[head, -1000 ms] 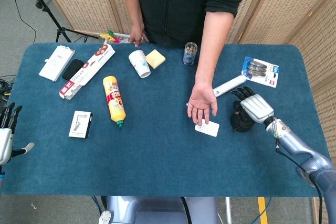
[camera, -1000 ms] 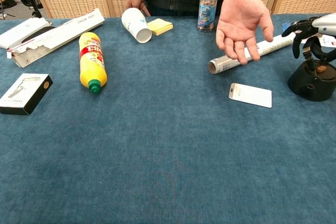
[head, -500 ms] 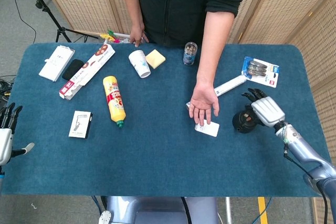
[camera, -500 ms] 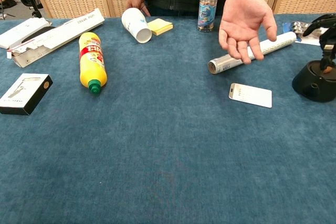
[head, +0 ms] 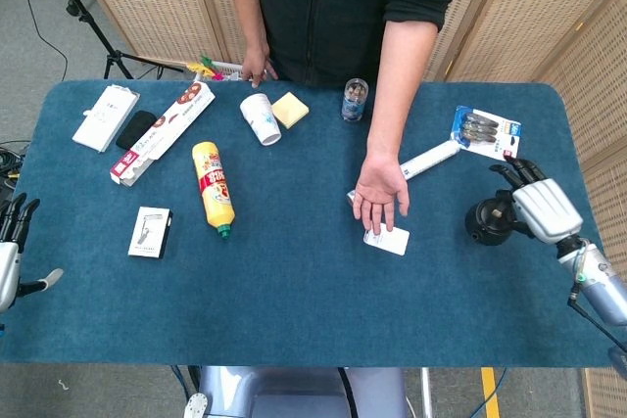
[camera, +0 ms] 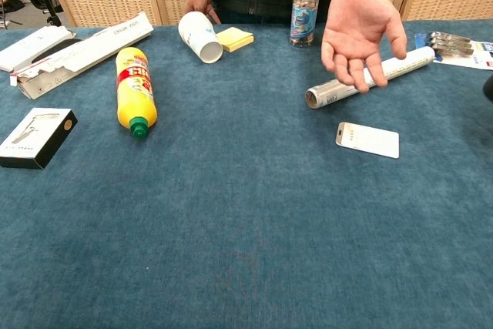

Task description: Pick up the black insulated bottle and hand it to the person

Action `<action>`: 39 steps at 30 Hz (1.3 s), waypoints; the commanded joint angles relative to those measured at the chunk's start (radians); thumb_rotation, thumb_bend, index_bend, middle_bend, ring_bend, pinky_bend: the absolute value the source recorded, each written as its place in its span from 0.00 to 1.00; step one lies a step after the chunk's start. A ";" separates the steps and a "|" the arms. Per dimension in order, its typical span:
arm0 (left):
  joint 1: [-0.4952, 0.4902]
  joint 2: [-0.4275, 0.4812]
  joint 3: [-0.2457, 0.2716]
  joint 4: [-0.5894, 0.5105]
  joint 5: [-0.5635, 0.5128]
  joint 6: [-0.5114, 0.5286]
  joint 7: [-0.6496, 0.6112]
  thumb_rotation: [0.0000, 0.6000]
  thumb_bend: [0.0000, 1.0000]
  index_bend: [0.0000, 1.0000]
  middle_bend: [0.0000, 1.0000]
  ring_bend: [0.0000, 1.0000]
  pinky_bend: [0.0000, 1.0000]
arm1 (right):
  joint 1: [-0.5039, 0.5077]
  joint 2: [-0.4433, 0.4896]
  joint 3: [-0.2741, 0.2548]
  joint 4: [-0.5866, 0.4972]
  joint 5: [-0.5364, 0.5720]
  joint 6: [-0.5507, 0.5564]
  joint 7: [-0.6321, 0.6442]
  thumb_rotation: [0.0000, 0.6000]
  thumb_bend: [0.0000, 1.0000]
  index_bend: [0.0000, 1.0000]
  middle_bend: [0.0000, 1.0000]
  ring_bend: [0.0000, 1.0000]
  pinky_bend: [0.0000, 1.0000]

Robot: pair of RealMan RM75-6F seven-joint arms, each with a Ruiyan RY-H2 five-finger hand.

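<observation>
The black insulated bottle [head: 489, 219] is near the table's right edge in the head view. My right hand [head: 545, 209] grips it from its right side, fingers reaching over it. In the chest view only a dark sliver of the bottle [camera: 489, 86] shows at the right border, and the hand is out of that frame. The person's open palm [head: 380, 197] hovers over the table's middle, left of the bottle and apart from it. My left hand [head: 10, 247] hangs off the table's left edge, fingers apart, holding nothing.
A white card [head: 386, 240] lies under the person's hand, and a silver tube [head: 428, 158] behind it. A blister pack [head: 486, 133] sits at the far right. Yellow bottle [head: 213, 188], paper cup [head: 261, 118], jar [head: 355, 100] and boxes [head: 150, 232] fill the left and back.
My right hand has moved right and slightly toward me, and the black bottle has gone with it, away from the person's palm. It has nearly left the chest view.
</observation>
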 commanded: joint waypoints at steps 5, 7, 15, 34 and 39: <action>-0.001 0.011 -0.002 -0.002 0.002 -0.002 -0.018 1.00 0.00 0.00 0.00 0.00 0.12 | -0.015 0.184 0.081 -0.270 0.025 0.099 -0.136 1.00 0.83 0.65 0.17 0.00 0.12; -0.001 0.012 -0.002 0.000 0.004 0.000 -0.018 1.00 0.00 0.00 0.00 0.00 0.12 | -0.007 0.223 0.105 -0.344 0.035 0.102 -0.181 1.00 0.83 0.65 0.17 0.00 0.12; -0.005 0.019 -0.003 -0.005 0.001 -0.009 -0.027 1.00 0.00 0.00 0.00 0.00 0.12 | 0.064 0.320 0.203 -0.650 0.100 0.022 -0.348 1.00 0.83 0.65 0.17 0.00 0.12; 0.001 0.038 -0.003 -0.003 -0.007 -0.013 -0.072 1.00 0.00 0.00 0.00 0.00 0.12 | 0.181 0.161 0.287 -0.865 0.282 -0.116 -0.652 1.00 0.83 0.65 0.17 0.00 0.12; 0.001 0.042 -0.003 -0.003 -0.008 -0.016 -0.079 1.00 0.00 0.00 0.00 0.00 0.12 | 0.173 0.136 0.275 -0.843 0.270 -0.112 -0.663 1.00 0.83 0.65 0.17 0.00 0.12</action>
